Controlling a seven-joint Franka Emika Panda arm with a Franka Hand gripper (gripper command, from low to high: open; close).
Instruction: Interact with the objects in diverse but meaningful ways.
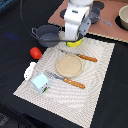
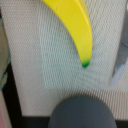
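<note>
- The gripper [image 1: 74,41] hangs low over the far edge of the striped placemat [image 1: 102,65], just above the yellow banana [image 1: 74,44]; its fingers are hidden behind the white arm body in the exterior view and do not appear in the wrist view, so I cannot tell how far apart they stand or whether they hold anything.
- Part of the banana shows in the exterior view, under the arm; the wrist view shows its long curved body [image 2: 75,27] and its green tip, lying on the placemat weave [image 2: 55,65].
- The wrist view also shows a dark grey rounded shape [image 2: 82,112] at the frame's edge, too blurred to name.
- The exterior view alone shows the rest: the grey two-handled pot [image 1: 46,35] off the mat near its far corner on the dark table [image 1: 15,30], and the red tomato [image 1: 35,52] beside the mat's edge on the exterior view's left.
- The small white object [image 1: 30,70] lies at that same edge, and the pale carton with a green mark [image 1: 40,82] stands just beside it, near the mat's corner.
- A round beige disc [image 1: 68,65] sits mid-mat between the knife [image 1: 80,56] and the fork [image 1: 67,80], both wooden-handled.
- A bowl [image 1: 123,19] is cut off at the frame's far corner.
</note>
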